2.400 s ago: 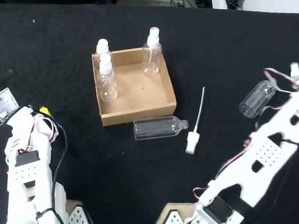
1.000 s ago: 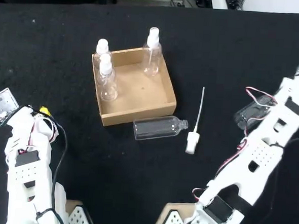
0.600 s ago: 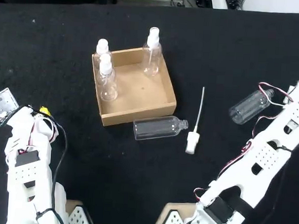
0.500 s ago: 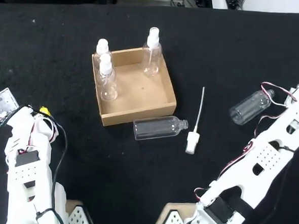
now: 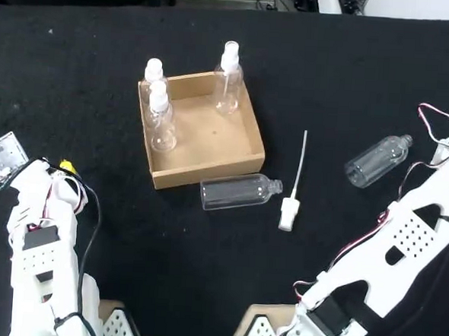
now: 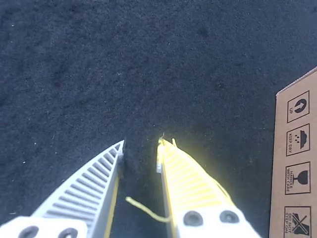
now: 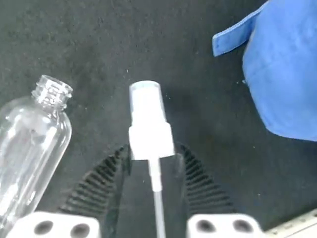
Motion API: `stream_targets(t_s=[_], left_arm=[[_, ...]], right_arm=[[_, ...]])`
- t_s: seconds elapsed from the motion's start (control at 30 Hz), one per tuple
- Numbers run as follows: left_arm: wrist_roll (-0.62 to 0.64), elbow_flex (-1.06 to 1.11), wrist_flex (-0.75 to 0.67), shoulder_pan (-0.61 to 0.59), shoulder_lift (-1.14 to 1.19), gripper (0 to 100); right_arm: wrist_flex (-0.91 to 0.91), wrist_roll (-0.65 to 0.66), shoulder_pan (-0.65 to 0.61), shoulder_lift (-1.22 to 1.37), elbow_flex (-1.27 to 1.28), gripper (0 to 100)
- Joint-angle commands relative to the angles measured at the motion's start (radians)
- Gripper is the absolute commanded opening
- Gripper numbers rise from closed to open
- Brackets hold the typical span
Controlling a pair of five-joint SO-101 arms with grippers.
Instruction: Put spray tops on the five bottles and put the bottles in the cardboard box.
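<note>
Three capped bottles (image 5: 229,77) upright in cardboard box (image 5: 211,137), uncapped bottle (image 5: 238,192) lying at its near wall, loose spray top (image 5: 288,211) beside, right gripper (image 7: 152,148) opening around second spray top (image 7: 150,131) by far-right bottle (image 7: 29,144), left gripper (image 6: 141,144) slightly parted, empty.

The table cover (image 5: 78,68) is looking like matt black felt, kinda fuzzy and rough up close. The box (image 5: 209,176) is showing plain brown cardboard, dull, zero shine. The near bottle (image 5: 234,193) and the far bottle (image 5: 374,160) are coming across as clear glossy plastic, catching little highlights. The spray top (image 7: 148,131) is looking like smooth white plastic with a faint sheen. The right gripper (image 7: 152,148) is showing ribbed matt black fingers, the left gripper (image 6: 141,145) ribbed hard plastic ones. The arms (image 5: 38,278) are reading as matt white plastic. The blue cloth (image 7: 282,74) is looking like soft woven fabric.
</note>
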Motion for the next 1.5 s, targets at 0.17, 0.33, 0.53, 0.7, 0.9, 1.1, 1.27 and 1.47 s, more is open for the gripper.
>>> stream_targets(t_s=[0.17, 0.33, 0.53, 0.7, 0.9, 1.1, 1.27, 1.47], left_arm=[[-0.006, -0.01, -0.025, -0.012, -0.015, 9], [-0.006, -0.01, -0.025, -0.012, -0.015, 9], [-0.006, -0.01, -0.025, -0.008, -0.015, 9], [-0.006, -0.012, -0.025, -0.005, -0.015, 9], [-0.006, -0.008, -0.025, -0.008, -0.015, 9], [-0.006, -0.008, -0.025, -0.01, -0.015, 9], [-0.006, -0.008, -0.025, -0.012, -0.015, 9], [-0.006, -0.01, -0.025, -0.012, -0.015, 9]], right_arm=[[0.034, 0.081, 0.032, -0.102, -0.018, 23.6], [0.037, 0.094, 0.005, -0.104, -0.018, 22.7], [0.037, -0.118, -0.018, -0.271, 0.024, 17.1], [0.037, -0.173, -0.092, -0.552, 0.397, 22.0], [-0.037, -0.305, -0.23, -0.783, 0.903, 24.7], [-0.117, -0.466, -0.299, -0.771, 0.954, 29.5], [-0.117, -0.575, -0.307, -0.674, 0.869, 29.3], [-0.118, -0.692, -0.272, -0.473, 0.714, 29.7]])
